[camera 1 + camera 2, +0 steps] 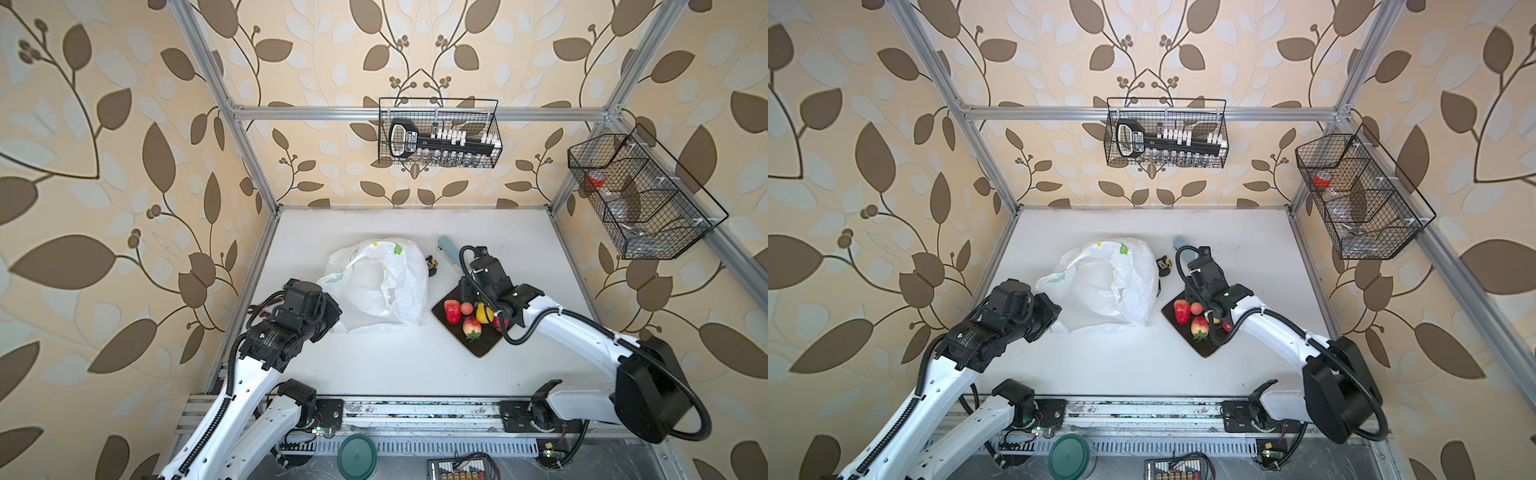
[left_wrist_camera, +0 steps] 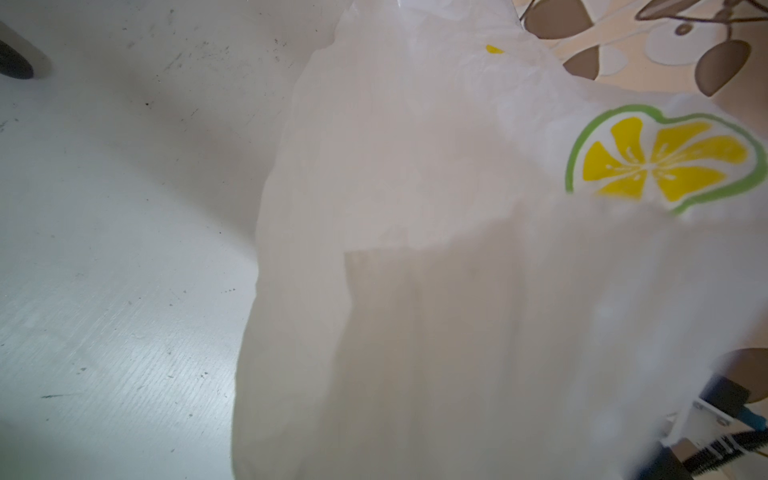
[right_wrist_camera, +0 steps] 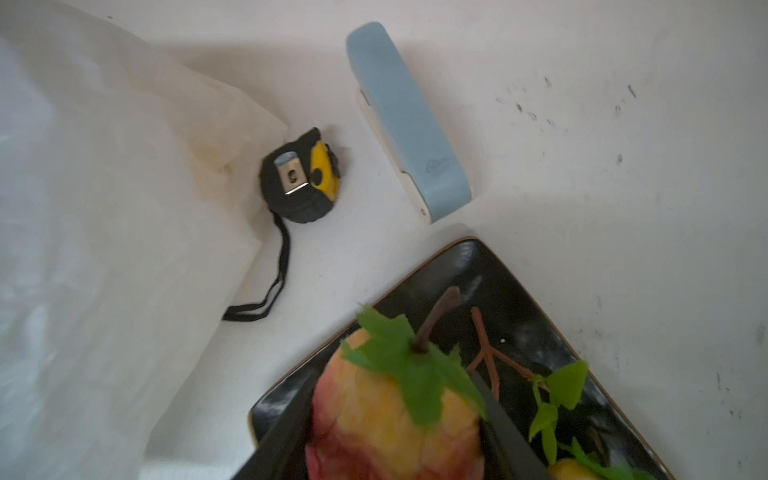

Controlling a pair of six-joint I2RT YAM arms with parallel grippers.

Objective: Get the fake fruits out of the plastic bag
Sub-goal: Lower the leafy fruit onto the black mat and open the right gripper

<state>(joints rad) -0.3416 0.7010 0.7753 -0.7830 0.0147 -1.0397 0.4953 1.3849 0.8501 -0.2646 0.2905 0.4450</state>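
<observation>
On the dark square plate [image 1: 482, 347], right of the table's [image 1: 374, 365] centre, that's where the fake fruits [image 1: 1199, 326] sit. There's a red strawberry [image 1: 452, 311], a small pink round one [image 1: 467, 308] touching it, a yellow fruit [image 1: 482, 312] beside that, and a paler strawberry [image 1: 472, 327] nearer the front. Another red piece [image 1: 500, 322] peeks out from under the right arm.

And look at the right wrist view: the right gripper [image 3: 395, 382] is clamped on a stemmed fruit [image 3: 374, 424], yellow blushing red, with a green leaf at its brown stalk. One black finger [image 3: 282, 436] presses each flank. It's over the plate's far corner; whether it rests on the plate, I can't tell. A brown twig [image 3: 486, 353] with green leaves lies on the plate beside it.

Over to the plastic bag [image 1: 374, 286]: it's mid-table, just left of the plate, puffed up and crinkled, mouth gaping upward. The left gripper [image 1: 328, 322] is at the bag's near left corner with its jaws together. In the left wrist view the bag's film, lemon-slice print and all, drapes right across the lens. Whether film is pinched between the jaws, I can't make out.

Further out, a black-and-yellow tape measure [image 3: 301, 176] lies just beside the bag's far right edge, its strap trailing along the film. A pale blue stapler [image 3: 407, 120] lies beyond the plate's far corner. Two wire baskets [image 1: 440, 133] hang on the walls, and a green round lid [image 1: 356, 457] sits at the front.
</observation>
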